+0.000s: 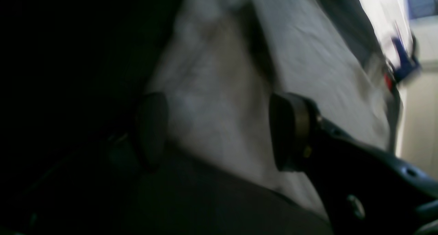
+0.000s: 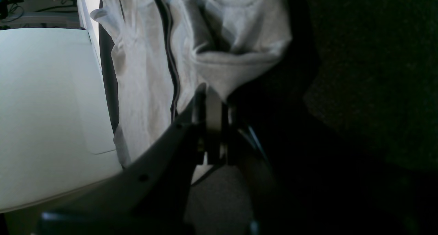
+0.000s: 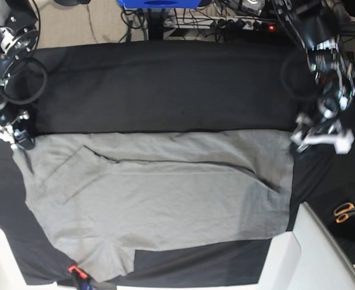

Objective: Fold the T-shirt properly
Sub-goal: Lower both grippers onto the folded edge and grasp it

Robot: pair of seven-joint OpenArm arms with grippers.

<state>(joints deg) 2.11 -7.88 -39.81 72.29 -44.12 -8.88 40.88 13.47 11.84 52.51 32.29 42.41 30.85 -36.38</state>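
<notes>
Grey cotton T-shirt (image 3: 159, 199) lies spread on my black-clothed counter (image 3: 165, 84). Right gripper (image 2: 214, 101) fingers clenched on a fabric fold at its edge; left gripper (image 1: 219, 130) fingers spread apart, straddling cloth.

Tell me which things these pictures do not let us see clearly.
- Base view: where the right end effector grips the T-shirt is too small to read.
- Left wrist view: blurred and dark; the left end effector is open, but contact with the cloth is unclear.
- Right wrist view: the cloth behind the right end effector is hidden by it.
</notes>
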